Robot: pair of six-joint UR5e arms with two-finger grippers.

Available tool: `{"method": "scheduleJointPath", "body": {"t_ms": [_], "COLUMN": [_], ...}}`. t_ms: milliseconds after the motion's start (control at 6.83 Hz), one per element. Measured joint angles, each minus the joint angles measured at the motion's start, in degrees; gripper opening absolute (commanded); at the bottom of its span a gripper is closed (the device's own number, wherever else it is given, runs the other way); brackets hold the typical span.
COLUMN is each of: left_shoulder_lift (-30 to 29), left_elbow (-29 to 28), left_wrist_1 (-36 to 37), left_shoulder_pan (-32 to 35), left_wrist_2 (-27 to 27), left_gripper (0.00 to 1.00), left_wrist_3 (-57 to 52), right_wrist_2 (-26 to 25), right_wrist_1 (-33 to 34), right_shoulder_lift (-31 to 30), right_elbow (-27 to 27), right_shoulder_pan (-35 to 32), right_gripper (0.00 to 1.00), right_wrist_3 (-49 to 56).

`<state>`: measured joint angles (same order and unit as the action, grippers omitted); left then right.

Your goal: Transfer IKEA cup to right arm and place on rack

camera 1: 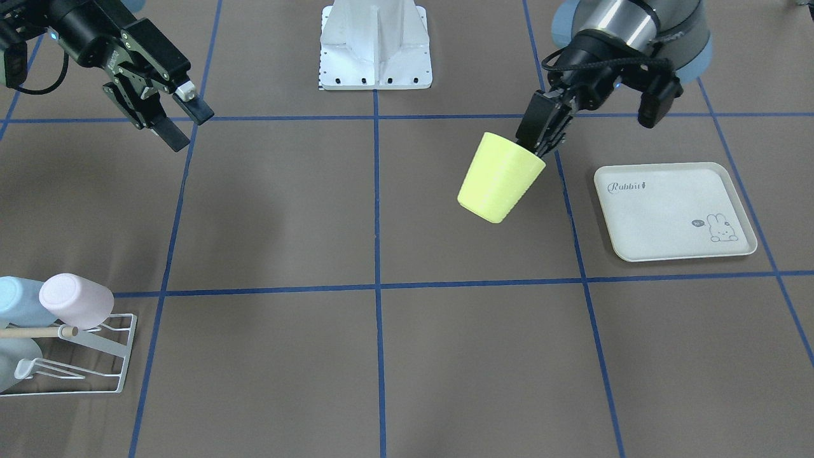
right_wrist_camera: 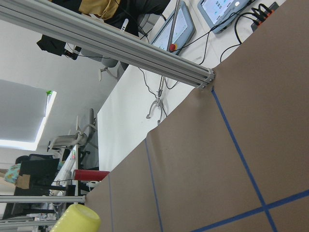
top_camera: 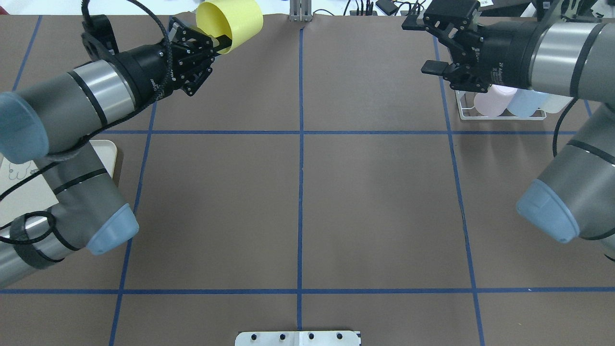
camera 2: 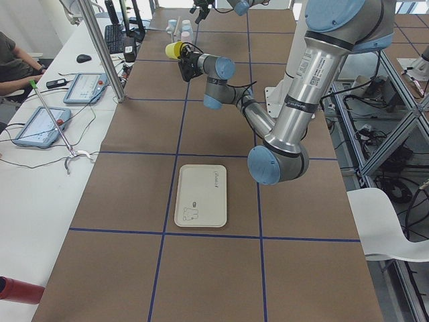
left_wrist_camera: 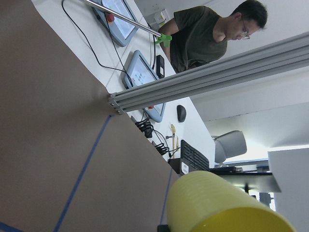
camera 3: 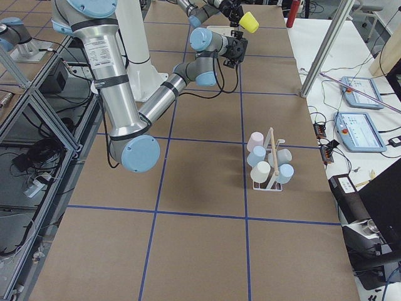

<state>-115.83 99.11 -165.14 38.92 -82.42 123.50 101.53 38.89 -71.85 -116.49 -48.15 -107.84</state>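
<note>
Slippage is looming at the handover.
Left gripper (camera 1: pixel 538 150) is pinching the yellow cup (camera 1: pixel 500 179) by its rim, tilted in mid-air at 2 o'clock in the front-facing view. The right gripper (camera 1: pixel 187 124), fingers spread, is hovering well apart at 10 o'clock. That thin pinch is inviting a swivel or drop. The rack (camera 1: pixel 122 346) at 8 o'clock is crowding the landing, with a pink cup (camera 1: pixel 68 299) on it.

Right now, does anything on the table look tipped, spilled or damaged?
Nothing stands out. The yellow cup is tilted only because the left gripper holds it by its rim in the air; the tray lies flat.
</note>
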Motion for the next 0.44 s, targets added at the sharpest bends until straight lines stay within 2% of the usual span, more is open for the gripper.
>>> {"method": "scheduleJointPath", "body": {"t_ms": [293,439], "left_shoulder_lift": [-1.41,-1.78], "left_elbow": [-5.66,-6.58], "left_wrist_1": [-12.34,-15.26], "left_shoulder_pan": [-2.63,-3.19], "left_wrist_2": [4.89,5.55], "left_gripper": [0.00,0.00], "left_wrist_3": [6.82,8.90], "right_wrist_2": [-11.12,-16.71], "right_wrist_1": [-10.10,-12.69], "right_shoulder_lift": [2.08,3.41], "right_elbow": [3.45,4.55], "right_shoulder_pan": [7.06,10.68], "right_gripper": [1.00,1.00], "right_wrist_3": [-5.67,-6.77]}}
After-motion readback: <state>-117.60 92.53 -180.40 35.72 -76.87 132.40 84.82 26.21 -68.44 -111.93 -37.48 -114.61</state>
